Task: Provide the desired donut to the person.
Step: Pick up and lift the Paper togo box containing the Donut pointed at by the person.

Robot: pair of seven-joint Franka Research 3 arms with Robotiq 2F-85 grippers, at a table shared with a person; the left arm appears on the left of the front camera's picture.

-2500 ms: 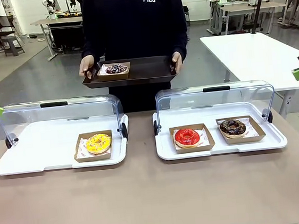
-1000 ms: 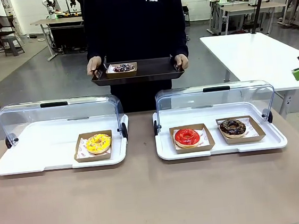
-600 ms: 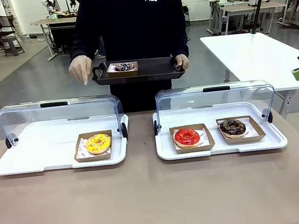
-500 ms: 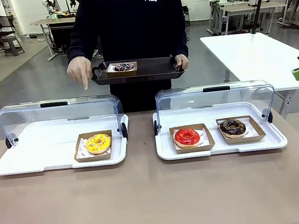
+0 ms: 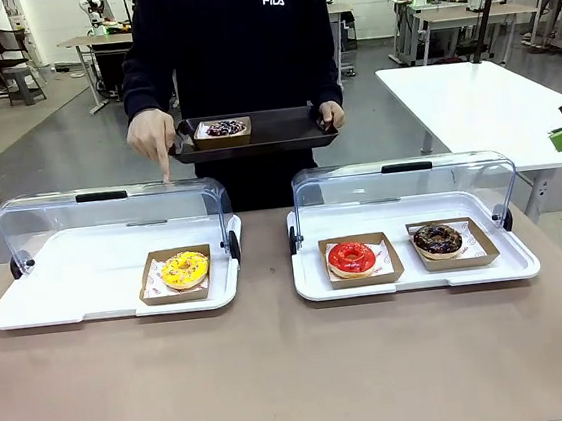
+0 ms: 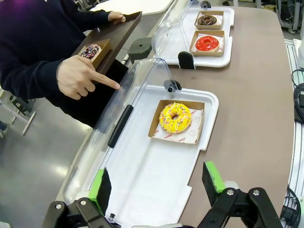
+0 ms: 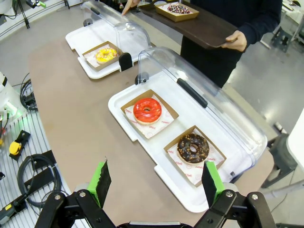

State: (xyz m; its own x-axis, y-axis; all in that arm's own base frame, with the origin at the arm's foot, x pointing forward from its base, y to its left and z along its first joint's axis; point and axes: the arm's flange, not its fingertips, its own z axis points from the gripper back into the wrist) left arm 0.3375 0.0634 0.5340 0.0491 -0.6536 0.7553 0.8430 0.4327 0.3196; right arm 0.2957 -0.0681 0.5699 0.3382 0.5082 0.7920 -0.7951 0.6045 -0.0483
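Yellow icing with sprinkles marks the yellow donut [image 5: 185, 269] that is judged to be the one wanted. It lies in a brown cardboard box [image 5: 175, 297] on the white base [image 5: 77, 282] of the left case, toward its right end and near the front edge. The clear cover [image 5: 110, 213] is rolled back to the far side, so the box can be reached from the robot's side.

The choice is read from the person [image 5: 234, 54], whose pointing hand [image 5: 153, 135] has its index finger aimed down at the top of that cover; whether the fingertip touches it cannot be told. A dark tray [image 5: 283, 130] is held level with the other hand, and a sprinkled donut [image 5: 220, 128] in its own box already sits at one end.

The left claw [image 6: 156, 185] is seen spread wide above the near end of the case, holding nothing, and is the nearer one for the pick. The box should be taken by two opposite walls, not by the icing, and kept level while it is lifted. The cover's edge and the pointing hand should be given room, and the box should be set on the bare part of the dark tray.

The right claw [image 7: 154, 183] is likewise spread and empty over the right case [image 5: 409, 279], where a red donut [image 5: 351, 256] and a chocolate donut [image 5: 437, 239] should be left alone in their boxes.
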